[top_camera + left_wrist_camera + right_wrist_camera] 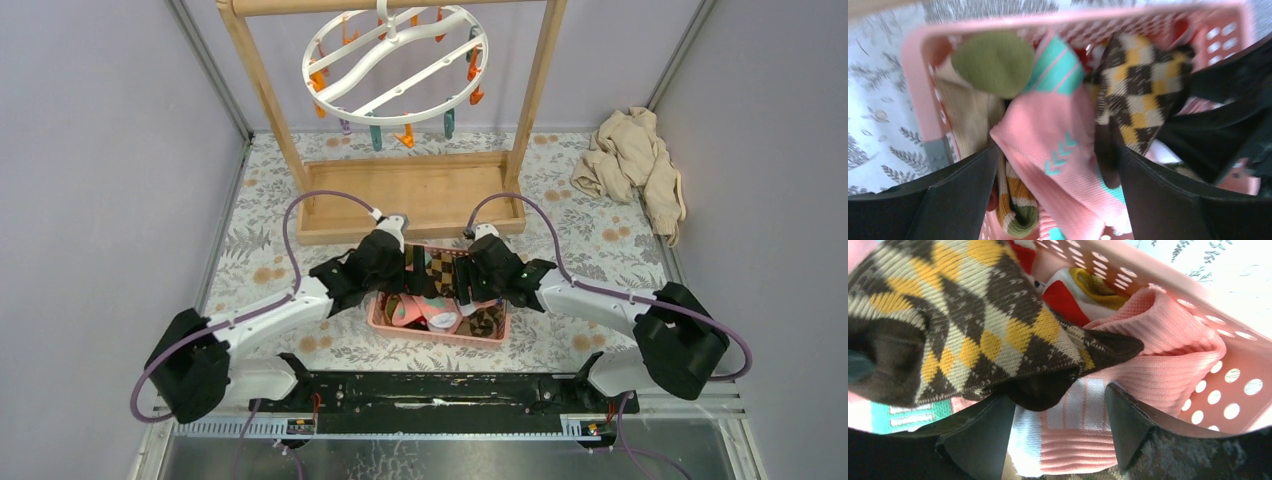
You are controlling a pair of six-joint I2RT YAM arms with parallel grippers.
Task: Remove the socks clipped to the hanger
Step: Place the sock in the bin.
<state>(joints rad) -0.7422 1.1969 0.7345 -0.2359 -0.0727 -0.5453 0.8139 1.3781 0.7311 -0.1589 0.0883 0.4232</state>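
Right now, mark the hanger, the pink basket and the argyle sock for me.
hanger (393, 63), top external view, middle of its wavy crossbar.
pink basket (1128, 14), left wrist view, on its far rim.
argyle sock (988, 315), right wrist view, middle of the patterned part.

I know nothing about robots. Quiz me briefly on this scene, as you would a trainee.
1. True or false: no sock hangs from the hanger.
2. Where do the socks lie? A) on the wooden rack, B) in the pink basket, C) on the beige cloth.
3. Fill in: the left gripper and the right gripper both have jaws ____.
Key: 1 true; 2 B; 3 open.
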